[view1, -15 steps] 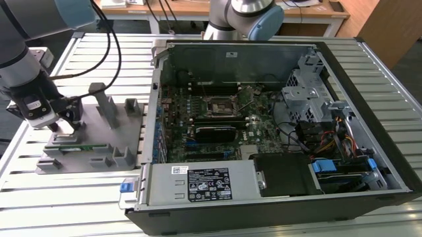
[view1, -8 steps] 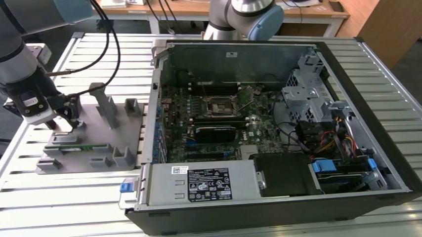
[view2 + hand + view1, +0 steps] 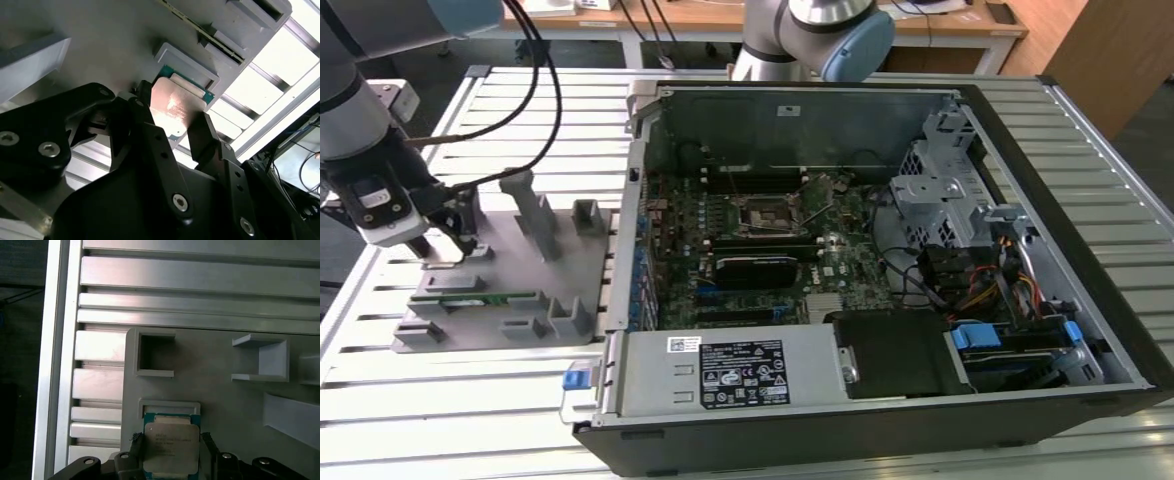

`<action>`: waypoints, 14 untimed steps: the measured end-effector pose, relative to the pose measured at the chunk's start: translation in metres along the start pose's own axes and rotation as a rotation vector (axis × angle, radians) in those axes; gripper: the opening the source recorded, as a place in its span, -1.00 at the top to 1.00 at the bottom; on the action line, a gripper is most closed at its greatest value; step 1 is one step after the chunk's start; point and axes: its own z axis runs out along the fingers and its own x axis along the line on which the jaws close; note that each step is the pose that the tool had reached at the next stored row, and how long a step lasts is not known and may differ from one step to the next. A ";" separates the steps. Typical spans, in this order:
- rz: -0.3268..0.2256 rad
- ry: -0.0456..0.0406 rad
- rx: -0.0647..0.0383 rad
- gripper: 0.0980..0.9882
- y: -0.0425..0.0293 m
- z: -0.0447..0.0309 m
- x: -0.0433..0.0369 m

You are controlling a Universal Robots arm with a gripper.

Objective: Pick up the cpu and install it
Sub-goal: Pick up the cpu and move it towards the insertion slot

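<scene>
The cpu (image 3: 170, 444) is a silver square chip with a green rim, held just above a shallow pocket of the grey holder block (image 3: 494, 300) at the exterior view's left. My gripper (image 3: 440, 250) is down over that pocket. Both wrist views show the black fingers (image 3: 200, 131) pressed against two opposite edges of the cpu (image 3: 174, 102), so the gripper (image 3: 171, 440) is shut on it. The chip is lifted out of its pocket. The motherboard's square socket (image 3: 767, 215) lies inside the open computer case (image 3: 1014, 300), well to the right of the gripper.
A green memory stick (image 3: 474, 297) lies in a slot of the holder block, with upright grey posts (image 3: 534, 215) beside the gripper. Cables (image 3: 547, 90) hang from the arm. A second robot arm (image 3: 821, 35) stands behind the case. The slatted metal table (image 3: 454, 400) carries everything.
</scene>
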 end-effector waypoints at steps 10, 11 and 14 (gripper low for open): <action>0.000 -0.0002 -0.004 0.01 0.0006 -0.0143 -0.0001; 0.000 -0.0002 -0.004 0.01 0.0007 -0.0154 0.0000; 0.000 -0.0001 -0.004 0.01 0.0008 -0.0197 -0.0001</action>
